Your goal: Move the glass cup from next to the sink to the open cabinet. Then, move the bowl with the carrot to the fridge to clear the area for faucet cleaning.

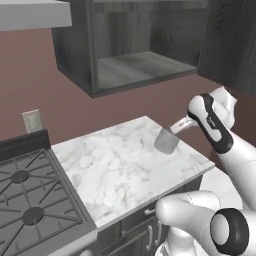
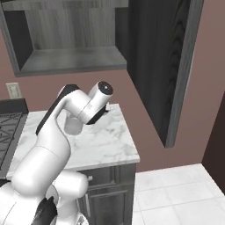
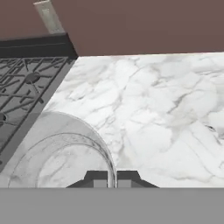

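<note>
Glass cup (image 1: 166,140) is pinched at its rim by the hand (image 3: 112,178) above the marble worktop (image 1: 115,165); next, lift toward the open cabinet (image 1: 135,67) at twelve o'clock.

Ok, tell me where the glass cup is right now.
The glass cup is held just above the marble counter near its right end, below the open cabinet, its rim pinched in the end effector.

1. A rendered home kitchen — a white marble worktop (image 1: 120,165) sits on dark base cabinets.
2. A gas stove (image 1: 30,200) with black grates adjoins it.
3. An open dark wood wall cabinet (image 1: 135,65) hangs above — on a brownish-red wall with a socket plate (image 1: 32,120).
4. White floor tiles (image 2: 176,193).
</note>
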{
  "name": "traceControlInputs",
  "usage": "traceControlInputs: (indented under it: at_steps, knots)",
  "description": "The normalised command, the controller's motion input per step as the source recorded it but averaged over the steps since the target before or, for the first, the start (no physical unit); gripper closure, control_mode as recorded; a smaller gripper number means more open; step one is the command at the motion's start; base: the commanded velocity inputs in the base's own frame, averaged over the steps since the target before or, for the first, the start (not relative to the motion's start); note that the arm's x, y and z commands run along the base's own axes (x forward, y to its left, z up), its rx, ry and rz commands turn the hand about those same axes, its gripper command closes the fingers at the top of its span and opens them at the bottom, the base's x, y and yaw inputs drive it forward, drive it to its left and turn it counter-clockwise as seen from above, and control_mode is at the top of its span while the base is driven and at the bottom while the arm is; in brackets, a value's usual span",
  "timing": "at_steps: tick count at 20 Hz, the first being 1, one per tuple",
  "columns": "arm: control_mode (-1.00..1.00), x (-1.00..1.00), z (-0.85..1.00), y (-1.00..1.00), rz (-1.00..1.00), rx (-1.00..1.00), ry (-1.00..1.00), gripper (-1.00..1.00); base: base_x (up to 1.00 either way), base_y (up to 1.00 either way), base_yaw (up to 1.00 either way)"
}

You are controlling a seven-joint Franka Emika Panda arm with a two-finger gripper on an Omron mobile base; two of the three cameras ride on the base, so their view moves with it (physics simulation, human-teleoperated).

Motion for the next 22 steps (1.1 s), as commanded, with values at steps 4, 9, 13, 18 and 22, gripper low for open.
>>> traceControlInputs:
  at_steps: [4, 9, 13, 18, 22]
  knots:
    - [-1.00, -0.25, 0.73, 0.00, -0.39, 0.19, -0.13, 1.00, 0.00, 0.00, 0.00]
    - [-1.00, -0.21, 0.69, 0.00, -0.55, 0.16, -0.09, 1.00, 0.00, 0.00, 0.00]
    - [-1.00, -0.34, 0.76, 0.00, -0.50, 0.01, 0.00, 1.00, 0.00, 0.00, 0.00]
    - [-1.00, -0.12, 0.97, 0.00, -0.50, 0.03, 0.00, 1.00, 0.00, 0.00, 0.00]
    - [-1.00, 0.00, 1.00, -0.01, -0.39, 0.15, 0.06, 1.00, 0.00, 0.00, 0.00]
